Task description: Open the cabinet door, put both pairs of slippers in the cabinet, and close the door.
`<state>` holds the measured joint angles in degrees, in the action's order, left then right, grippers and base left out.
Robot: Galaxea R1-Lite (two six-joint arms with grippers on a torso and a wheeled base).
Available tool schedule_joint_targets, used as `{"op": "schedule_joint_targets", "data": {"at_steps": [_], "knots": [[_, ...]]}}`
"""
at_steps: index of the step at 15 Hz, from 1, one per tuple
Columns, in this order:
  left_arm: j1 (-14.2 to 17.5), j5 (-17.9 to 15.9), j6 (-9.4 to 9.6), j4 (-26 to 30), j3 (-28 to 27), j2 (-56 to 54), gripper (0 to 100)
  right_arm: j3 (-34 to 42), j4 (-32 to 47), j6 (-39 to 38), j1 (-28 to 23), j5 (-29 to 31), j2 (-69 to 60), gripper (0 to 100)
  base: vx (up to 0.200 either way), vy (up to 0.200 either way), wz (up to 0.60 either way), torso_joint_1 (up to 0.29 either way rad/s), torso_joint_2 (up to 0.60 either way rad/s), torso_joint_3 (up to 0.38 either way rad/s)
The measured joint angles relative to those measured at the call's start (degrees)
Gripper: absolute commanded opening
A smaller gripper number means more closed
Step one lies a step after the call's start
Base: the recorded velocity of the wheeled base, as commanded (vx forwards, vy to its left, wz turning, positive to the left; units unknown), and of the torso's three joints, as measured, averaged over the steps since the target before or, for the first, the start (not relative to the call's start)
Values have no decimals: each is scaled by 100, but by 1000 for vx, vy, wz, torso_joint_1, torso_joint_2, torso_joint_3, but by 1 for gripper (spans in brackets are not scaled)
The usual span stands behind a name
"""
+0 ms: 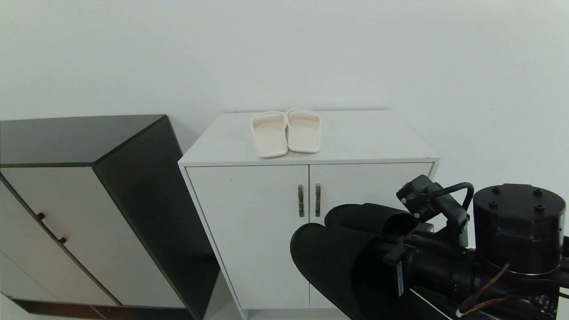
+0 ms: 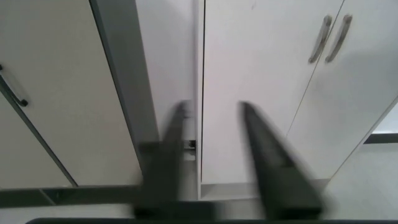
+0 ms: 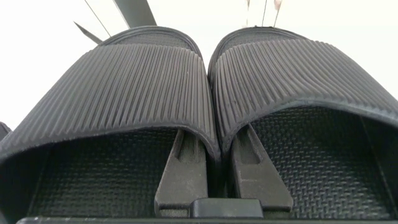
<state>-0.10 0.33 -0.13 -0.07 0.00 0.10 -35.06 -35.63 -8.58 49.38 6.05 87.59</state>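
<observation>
A white cabinet (image 1: 249,231) stands against the wall with both doors shut; its two handles (image 1: 309,200) meet at the middle. A cream pair of slippers (image 1: 286,132) lies side by side on its top. In front of the right door, low down, my right gripper (image 1: 393,242) is shut on a black pair of slippers (image 1: 342,262). In the right wrist view its fingers (image 3: 183,171) reach inside the two black slippers (image 3: 143,81) and pinch their inner walls together. My left gripper (image 2: 214,109) is open with nothing in it, facing the white cabinet's left door (image 2: 249,81).
A cabinet (image 1: 133,200) with black sides and pale fronts stands close to the left of the white one, with a narrow gap (image 2: 168,62) between them. A plain wall rises behind. Bare floor (image 2: 373,180) lies in front of the white cabinet.
</observation>
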Motion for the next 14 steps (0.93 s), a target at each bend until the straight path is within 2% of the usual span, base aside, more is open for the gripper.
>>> {"op": "schedule_joint_targets", "data": {"at_steps": [8, 14], "knots": [[0, -1, 13, 0, 0, 0, 100, 91, -117, 7, -2, 27, -16, 0, 0, 0, 0, -171, 497, 321], [0, -12, 56, 0, 0, 0, 100, 107, -117, 13, -2, 5, -13, 0, 0, 0, 0, -111, 462, 343]]}}
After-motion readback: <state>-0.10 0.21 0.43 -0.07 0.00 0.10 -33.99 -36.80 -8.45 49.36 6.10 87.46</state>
